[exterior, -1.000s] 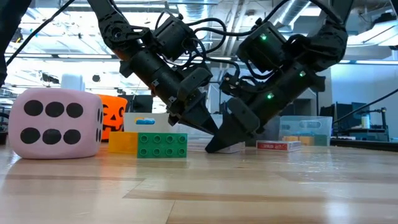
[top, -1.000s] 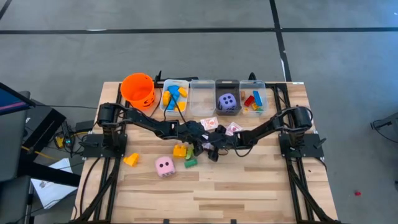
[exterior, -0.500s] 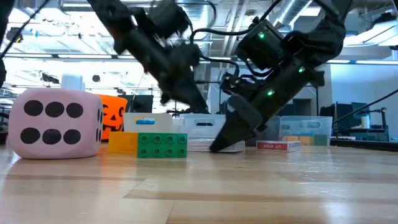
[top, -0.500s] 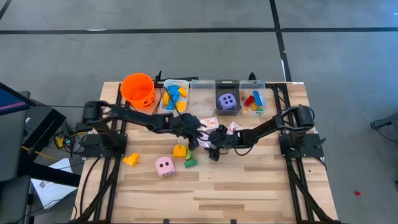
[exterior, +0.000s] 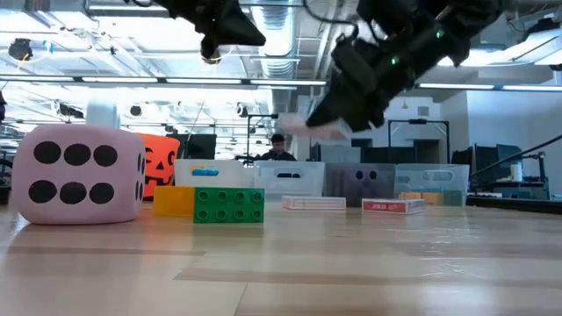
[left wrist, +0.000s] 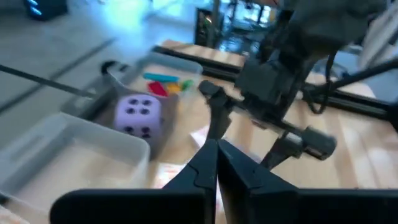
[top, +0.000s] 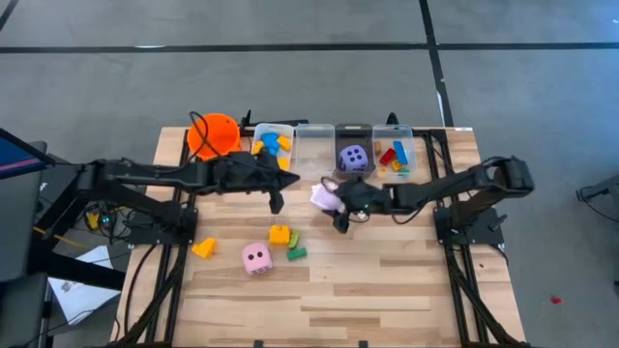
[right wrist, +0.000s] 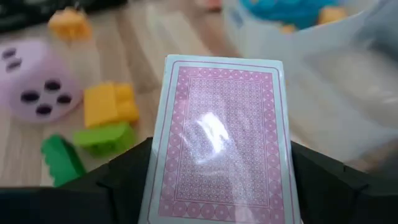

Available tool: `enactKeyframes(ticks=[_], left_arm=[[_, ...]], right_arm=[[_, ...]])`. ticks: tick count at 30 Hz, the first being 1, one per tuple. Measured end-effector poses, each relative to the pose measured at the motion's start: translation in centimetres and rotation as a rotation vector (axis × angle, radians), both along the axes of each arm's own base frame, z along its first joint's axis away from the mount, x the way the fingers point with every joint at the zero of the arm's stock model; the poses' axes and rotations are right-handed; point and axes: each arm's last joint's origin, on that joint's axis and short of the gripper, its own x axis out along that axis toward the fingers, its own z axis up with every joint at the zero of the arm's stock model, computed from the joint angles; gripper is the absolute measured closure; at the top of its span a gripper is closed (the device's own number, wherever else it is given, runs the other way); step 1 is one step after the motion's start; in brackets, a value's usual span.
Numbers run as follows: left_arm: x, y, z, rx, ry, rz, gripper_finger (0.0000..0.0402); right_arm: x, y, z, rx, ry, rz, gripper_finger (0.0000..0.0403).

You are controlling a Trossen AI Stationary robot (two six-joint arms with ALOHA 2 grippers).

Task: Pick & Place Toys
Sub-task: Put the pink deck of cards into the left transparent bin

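Observation:
My right gripper point(top: 334, 205) is shut on a pink-and-white card pack point(right wrist: 219, 138) above the table's middle; in the low view the pack point(exterior: 309, 128) hangs high over the wood. My left gripper point(top: 276, 200) is shut with nothing in it, raised near the bins, its fingertips point(left wrist: 216, 163) together. Two more card packs point(exterior: 313, 204) point(exterior: 393, 205) lie flat on the table. A pink die point(top: 255, 258), yellow block point(top: 279, 234), green block point(top: 295, 252) and orange block point(top: 203, 248) rest on the table. A purple die point(top: 354, 158) sits in a bin. My right gripper pinches the card pack by its two long edges point(right wrist: 155, 167) between the two fingers point(right wrist: 127, 173). The fingers come slanting down from the table's right. The pack is lifted clear of the table, its patterned face turned up toward the wrist.
An orange bucket point(top: 215, 135) stands at the far left. Beside it is a row of clear bins along the far edge: one with blue and yellow blocks point(top: 271, 148), one bare point(top: 314, 155), one with red and blue blocks point(top: 394, 155). Bare wood lies toward the near edge.
Both grippers have risen from the table's middle. My right gripper has lifted the card pack clear of the table. My left gripper, still shut, has gone up and back toward the table's left, away from the blocks.

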Motion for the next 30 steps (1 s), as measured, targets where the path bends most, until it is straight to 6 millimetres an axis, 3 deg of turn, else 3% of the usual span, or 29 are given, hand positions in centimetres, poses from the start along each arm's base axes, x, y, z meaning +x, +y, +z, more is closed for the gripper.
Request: enactKeyframes(ticks=[5, 12, 19, 30], left_arm=[[-0.7, -0.1, -1.5, 0.02, 0.028, 0.043, 0.0399], [-1.7, 0.0, -6.0, 0.031, 0.103, 0.098, 0.0399], [-2.5, 0.4, -8.0, 0.062, 0.074, 0.179, 0.0399], [-2.5, 0.5, -8.0, 0.062, 0.054, 0.181, 0.0399]], right_arm=[[-1.1, -1.7, 2.9, -0.007, -0.105, -0.062, 0.0098], [-2.2, -4.6, 4.8, -0.019, -0.193, -0.163, 0.0097], [-0.6, -7.0, 3.2, -0.023, -0.225, -0.138, 0.0097], [3.9, -11.4, 1.6, -0.022, -0.166, -0.207, 0.0096]])
